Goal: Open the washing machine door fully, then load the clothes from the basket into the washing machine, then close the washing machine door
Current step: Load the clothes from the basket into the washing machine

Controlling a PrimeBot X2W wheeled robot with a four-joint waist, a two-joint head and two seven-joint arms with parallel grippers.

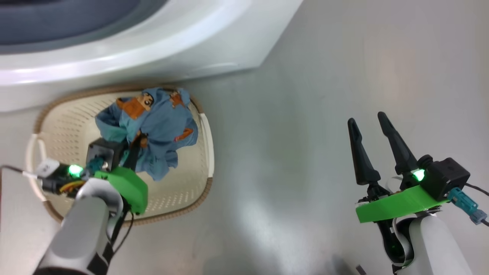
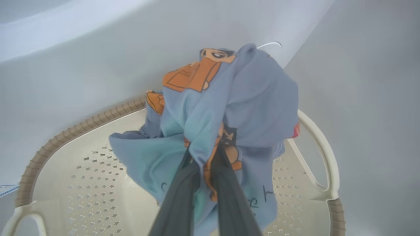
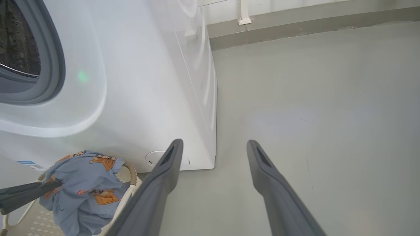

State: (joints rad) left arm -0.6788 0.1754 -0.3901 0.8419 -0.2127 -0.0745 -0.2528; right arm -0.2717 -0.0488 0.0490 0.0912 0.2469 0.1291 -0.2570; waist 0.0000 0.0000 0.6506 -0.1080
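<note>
Left wrist view: blue garment (image 2: 256, 98) pinched in the left gripper (image 2: 205, 155) over the basket (image 2: 82, 123).

Its two dark fingers are nearly closed on a gathered fold near the middle of the cloth, which bunches above the cream basket set close against the washing machine (image 3: 147, 82). Soft, light and limp, the garment will likely drape and trail, so a thick central fold looks the safest hold. The right gripper (image 1: 366, 118) is spread wide and empty over the floor (image 1: 305, 152), well apart.
</note>
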